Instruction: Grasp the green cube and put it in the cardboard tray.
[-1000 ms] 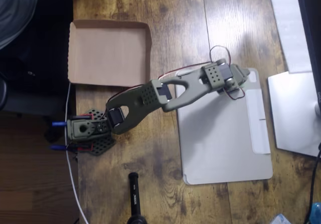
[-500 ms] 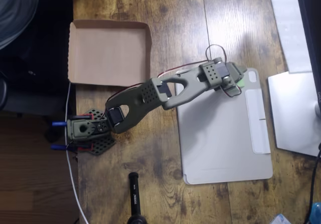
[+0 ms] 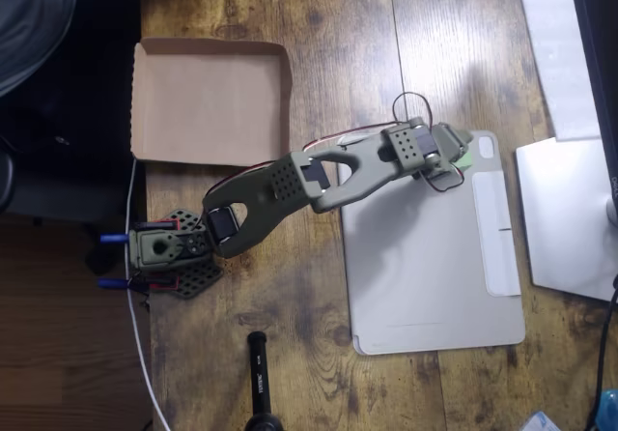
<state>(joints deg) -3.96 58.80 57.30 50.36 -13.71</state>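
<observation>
In the overhead view my olive-green arm reaches right from its base (image 3: 166, 250) to the top edge of a grey tablet cover. A sliver of the light-green cube (image 3: 466, 160) shows at the lower edge of my gripper (image 3: 458, 150), which is still partly open and closing; most of the cube is hidden under the gripper head. The brown cardboard tray (image 3: 208, 100) lies at the upper left, far from the gripper, with nothing inside it.
The grey tablet cover (image 3: 435, 257) fills the table right of centre. White flat items (image 3: 565, 218) lie along the right edge. A black cylindrical object (image 3: 259, 383) stands at the bottom edge. Bare wood lies between tray and gripper.
The gripper head has pulled back slightly to the left and turned. The green cube, hidden one second ago, now peeks out at the gripper's lower edge.
</observation>
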